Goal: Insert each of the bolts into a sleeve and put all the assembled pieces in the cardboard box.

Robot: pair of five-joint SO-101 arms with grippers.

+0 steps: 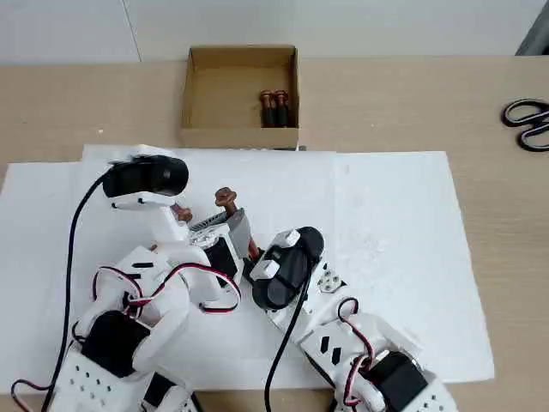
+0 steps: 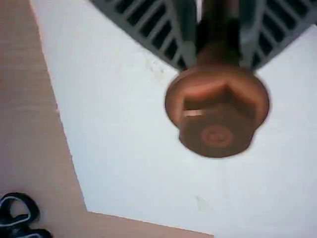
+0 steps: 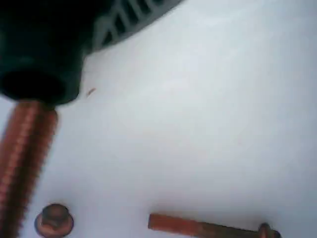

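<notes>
The high camera sat fixed above the table [image 1: 403, 94]. It looked steeply down from the arms' side toward the cardboard box [image 1: 199, 90] at the far edge, far enough off to take in both arms. The left wrist camera looked at very close range onto a bolt [image 2: 216, 111], with the white paper [image 2: 124, 148] beyond. The right wrist camera sat just as near the paper. All 3 views shared that paper. The high and left wrist views also shared the bolt and the scissors [image 1: 525, 124].

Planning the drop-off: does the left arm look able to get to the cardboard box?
Probably yes: only paper lies between the left fingers, shut on a bolt, and the open cardboard box; nothing stands in the way.
</notes>
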